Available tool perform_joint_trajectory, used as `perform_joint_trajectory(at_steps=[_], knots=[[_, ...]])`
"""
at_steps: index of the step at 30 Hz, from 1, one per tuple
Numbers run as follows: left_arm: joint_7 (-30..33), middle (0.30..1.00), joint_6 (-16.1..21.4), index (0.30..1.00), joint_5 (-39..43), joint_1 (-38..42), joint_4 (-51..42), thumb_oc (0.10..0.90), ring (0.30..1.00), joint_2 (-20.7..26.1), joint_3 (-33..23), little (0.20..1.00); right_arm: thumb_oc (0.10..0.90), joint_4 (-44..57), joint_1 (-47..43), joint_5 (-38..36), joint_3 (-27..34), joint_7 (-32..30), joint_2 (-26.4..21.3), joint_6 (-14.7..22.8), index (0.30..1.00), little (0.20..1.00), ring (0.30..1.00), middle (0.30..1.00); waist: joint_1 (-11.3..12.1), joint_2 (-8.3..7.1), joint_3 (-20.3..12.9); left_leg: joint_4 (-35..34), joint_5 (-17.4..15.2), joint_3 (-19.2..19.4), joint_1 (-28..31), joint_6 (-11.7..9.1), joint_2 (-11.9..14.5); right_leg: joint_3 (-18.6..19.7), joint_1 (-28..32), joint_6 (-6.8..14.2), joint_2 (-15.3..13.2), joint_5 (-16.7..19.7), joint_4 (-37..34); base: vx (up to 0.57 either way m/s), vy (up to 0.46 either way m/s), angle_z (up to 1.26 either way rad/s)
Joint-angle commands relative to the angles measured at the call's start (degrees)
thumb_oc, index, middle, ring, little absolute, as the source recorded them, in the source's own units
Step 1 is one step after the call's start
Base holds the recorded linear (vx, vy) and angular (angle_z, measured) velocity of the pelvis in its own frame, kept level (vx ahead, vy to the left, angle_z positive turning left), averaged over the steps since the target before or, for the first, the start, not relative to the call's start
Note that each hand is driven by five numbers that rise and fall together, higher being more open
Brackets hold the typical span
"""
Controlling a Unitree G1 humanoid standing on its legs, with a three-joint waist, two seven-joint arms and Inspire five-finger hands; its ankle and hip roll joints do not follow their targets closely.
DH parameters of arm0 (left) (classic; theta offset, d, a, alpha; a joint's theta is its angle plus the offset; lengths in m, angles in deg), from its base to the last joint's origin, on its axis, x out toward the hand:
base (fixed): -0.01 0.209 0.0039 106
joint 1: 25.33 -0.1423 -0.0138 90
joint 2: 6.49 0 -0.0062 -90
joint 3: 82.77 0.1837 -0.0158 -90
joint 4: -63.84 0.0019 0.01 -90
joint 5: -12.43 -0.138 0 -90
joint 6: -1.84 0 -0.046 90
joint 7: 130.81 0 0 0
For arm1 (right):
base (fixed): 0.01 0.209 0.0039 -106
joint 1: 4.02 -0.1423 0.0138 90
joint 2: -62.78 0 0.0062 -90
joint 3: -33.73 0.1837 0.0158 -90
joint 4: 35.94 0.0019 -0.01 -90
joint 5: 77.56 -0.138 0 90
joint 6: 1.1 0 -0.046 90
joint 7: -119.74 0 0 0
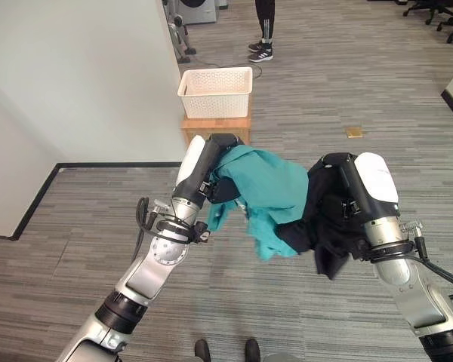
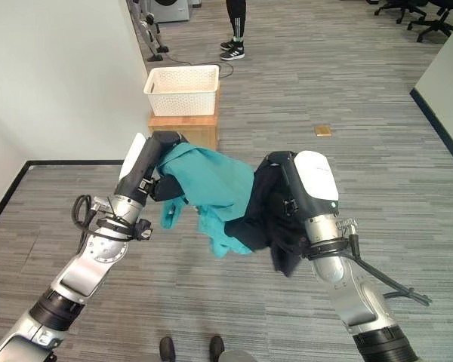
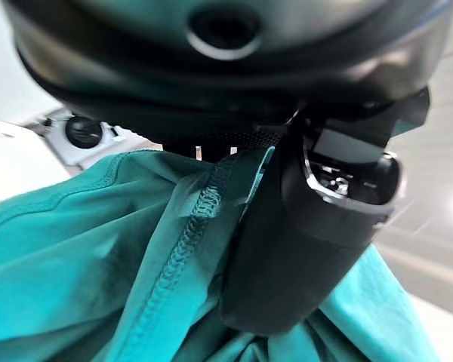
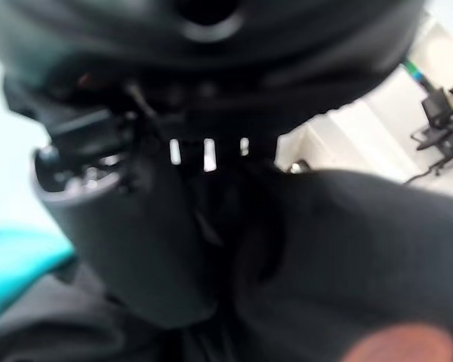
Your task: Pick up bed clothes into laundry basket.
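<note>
Left eye view: my left hand (image 1: 211,162) is raised in front of me with a teal garment (image 1: 268,192) draped from it; my right hand (image 1: 347,200) is up beside it, wrapped in a black garment (image 1: 325,241). The two cloths hang touching, in the air between my arms, clear of the floor.
Right eye view: the white laundry basket (image 2: 183,90) stands on a low wooden box (image 2: 187,128) well ahead of me, by the white wall (image 2: 53,83). I can see no clothes in it from here.
Left wrist view: my thumb (image 3: 302,249) is curled over a stitched hem of the teal cloth, so this hand is closed on it.
Right wrist view: black cloth lies bunched against my palm and thumb (image 4: 128,241), so I judge this hand is clasping the black garment.
Progress: both garments are picked up and carried; walking to the basket and dropping them in is left.
Surface: grey striped carpet floor (image 1: 325,98), with a small tan square (image 1: 353,132) lying on it to the right of the box.
Room: a person (image 1: 263,30) stands beyond the basket; office chairs (image 1: 438,15) sit at the far right.
</note>
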Motion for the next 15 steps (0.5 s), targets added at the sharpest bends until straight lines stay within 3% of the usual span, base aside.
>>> perform_joint_trajectory(at_steps=[1, 2, 3, 5, 7, 11, 14, 15], knots=[[3.84, 0.300, 2.52, 0.300, -2.06, 9.16, -1.43, 0.400, 0.300, -0.92, -1.47, 0.300, 0.400, 4.60, -7.79, -1.79, 3.50, -2.79, -2.21, 3.08, 0.300, 0.300, 0.300, 0.300, 2.28, -1.62, -4.29, 10.71, -3.08, 5.96, -7.48, 0.70, 1.96, -2.82, 2.61, 6.57, -5.00, -9.41, 2.71, 0.10, 0.005, 0.04], [3.84, 0.300, 2.53, 0.300, -2.06, 9.17, -1.41, 0.400, 0.300, -0.91, -1.46, 0.300, 0.400, 4.61, -7.79, -1.79, 3.50, -2.79, -2.20, 3.08, 0.300, 0.300, 0.300, 0.300, 2.29, -1.62, -4.36, 10.77, -3.12, 5.96, -7.58, 0.71, 1.97, -2.82, 2.53, 6.59, -5.00, -9.42, 2.71, 0.36, 0.083, 0.09], [3.82, 0.300, 2.72, 0.300, -2.66, 8.25, -1.60, 0.400, 0.300, -0.53, -2.39, 0.300, 0.400, 5.33, -7.58, -1.16, 3.74, -2.87, -1.76, 2.80, 0.300, 0.300, 0.300, 0.300, 3.16, -0.93, -4.33, 4.62, -2.00, 7.17, -10.31, 1.11, 0.50, -1.72, 4.59, 7.21, -4.70, -10.29, 1.56, 0.35, 0.114, 0.14], [3.95, 0.300, 3.06, 0.300, -3.10, 7.62, -2.31, 0.400, 0.300, -0.25, -2.87, 0.300, 0.400, 5.44, -7.77, -0.12, 3.32, -2.71, -1.38, 2.56, 0.300, 0.300, 0.300, 0.300, 4.27, 0.19, -4.77, -3.36, 1.69, 7.19, -10.40, 0.54, 0.07, -0.47, 5.73, 7.64, -4.19, -10.96, 0.75, 0.34, 0.125, 0.01], [3.51, 0.300, 3.32, 0.300, -3.86, 6.57, -3.54, 0.400, 0.300, 0.46, -3.89, 0.300, 0.400, 5.32, -7.93, 0.94, 3.14, -2.30, -1.27, 2.24, 0.300, 0.300, 0.300, 0.300, 4.85, 0.76, -6.00, -8.46, 2.46, 7.71, -8.88, 0.98, -0.07, 0.05, 7.45, 8.61, -4.93, -12.33, 0.28, 0.44, 0.150, -0.67], [3.40, 0.300, 3.19, 0.300, -4.50, 5.66, -5.56, 0.400, 0.300, 1.46, -4.51, 0.300, 0.400, 4.13, -7.46, 2.65, 2.76, -2.05, -0.52, 1.36, 0.300, 0.300, 0.300, 0.300, 5.43, 0.20, -7.87, -9.35, 2.07, 8.98, -6.91, 3.06, -1.52, 0.36, 8.32, 10.12, -7.36, -13.85, 4.49, 0.42, 0.151, -0.56], [3.41, 0.300, 2.59, 0.300, -5.37, 7.16, -5.57, 0.400, 0.300, 2.01, -3.26, 0.300, 0.400, 2.55, -7.38, 3.77, 2.67, -1.44, -0.24, 0.69, 0.300, 0.300, 0.300, 0.300, 4.97, -1.00, -8.17, -10.78, 0.16, 10.26, -2.81, 5.23, -3.26, -0.12, 3.24, 14.61, -9.15, -8.82, 19.66, 0.46, 0.170, -0.75], [3.82, 0.300, 2.03, 0.300, -5.69, 9.99, -4.42, 0.400, 0.300, 2.02, -1.71, 0.300, 0.400, 0.90, -10.01, 4.17, 1.61, -1.58, -0.75, -0.22, 0.300, 0.300, 0.300, 0.300, 3.65, -1.03, -6.42, -12.03, -0.64, 10.31, 0.18, 6.50, -3.47, 0.89, -2.26, 18.43, -9.14, -1.21, 32.44, 0.45, 0.168, -0.60]])
